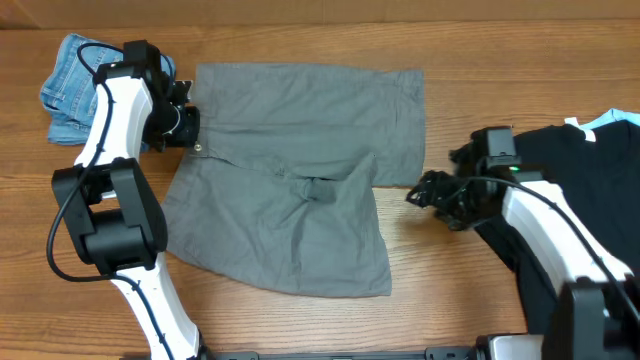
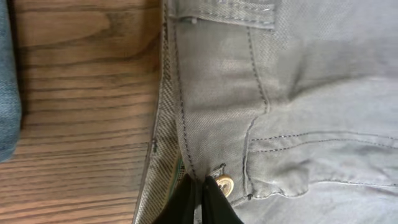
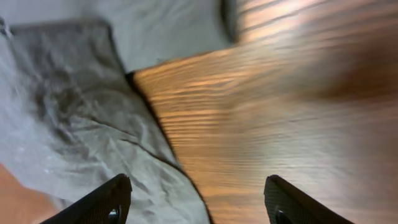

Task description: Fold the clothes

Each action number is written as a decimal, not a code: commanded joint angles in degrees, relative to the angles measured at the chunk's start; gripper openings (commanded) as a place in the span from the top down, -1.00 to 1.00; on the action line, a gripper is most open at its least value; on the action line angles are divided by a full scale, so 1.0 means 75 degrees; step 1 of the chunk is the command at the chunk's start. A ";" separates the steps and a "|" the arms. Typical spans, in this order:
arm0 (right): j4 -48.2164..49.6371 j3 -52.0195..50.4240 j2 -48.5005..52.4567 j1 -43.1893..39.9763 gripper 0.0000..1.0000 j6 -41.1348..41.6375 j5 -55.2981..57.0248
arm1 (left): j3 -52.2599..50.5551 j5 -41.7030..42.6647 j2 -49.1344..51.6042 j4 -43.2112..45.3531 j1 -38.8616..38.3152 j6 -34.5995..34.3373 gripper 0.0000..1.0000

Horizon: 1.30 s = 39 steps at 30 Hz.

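The grey-olive shorts (image 1: 300, 170) lie spread flat on the wooden table, waistband to the left, legs to the right. My left gripper (image 1: 192, 128) is shut on the waistband next to the brass button (image 2: 224, 185); the left wrist view shows the fingers (image 2: 200, 196) pinching the fabric (image 2: 280, 112) at the fly, with the pale patterned lining showing. My right gripper (image 1: 420, 192) is open and empty, just off the right edge of the shorts. In the right wrist view its fingers (image 3: 198, 199) span the hem of a shorts leg (image 3: 74, 124) and bare wood.
A light-blue denim garment (image 1: 72, 88) is bunched at the far left, behind my left arm; it shows in the left wrist view (image 2: 7, 93). A black T-shirt (image 1: 580, 190) lies at the right under my right arm. The table is brown wood (image 1: 450, 290).
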 commanded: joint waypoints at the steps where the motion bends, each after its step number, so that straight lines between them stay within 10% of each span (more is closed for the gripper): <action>1: 0.0758 -0.0119 0.0586 0.0233 -0.44 -0.0166 -0.1559 | 0.0029 -0.0015 0.0064 -0.0009 -0.0117 -0.0160 0.80; 8: 0.3083 -0.0119 0.1929 0.0647 -0.43 0.1588 -0.1594 | 0.0032 -0.0017 0.0064 0.0006 -0.0332 -0.0137 0.77; 15: 0.4535 -0.0119 0.2352 0.1183 -0.34 0.0536 -0.3066 | 0.0029 -0.0017 0.0064 0.0026 -0.0356 -0.0137 0.78; 22: 0.4622 -0.0111 0.2337 0.1422 0.82 0.0478 -0.3069 | 0.0032 -0.0017 0.0064 -0.0038 -0.0356 -0.0137 0.80; 39: -0.0906 0.2363 0.1008 0.0227 0.92 -0.0988 0.0224 | 0.0029 -0.0026 0.0064 -0.0003 -0.0356 -0.0134 0.80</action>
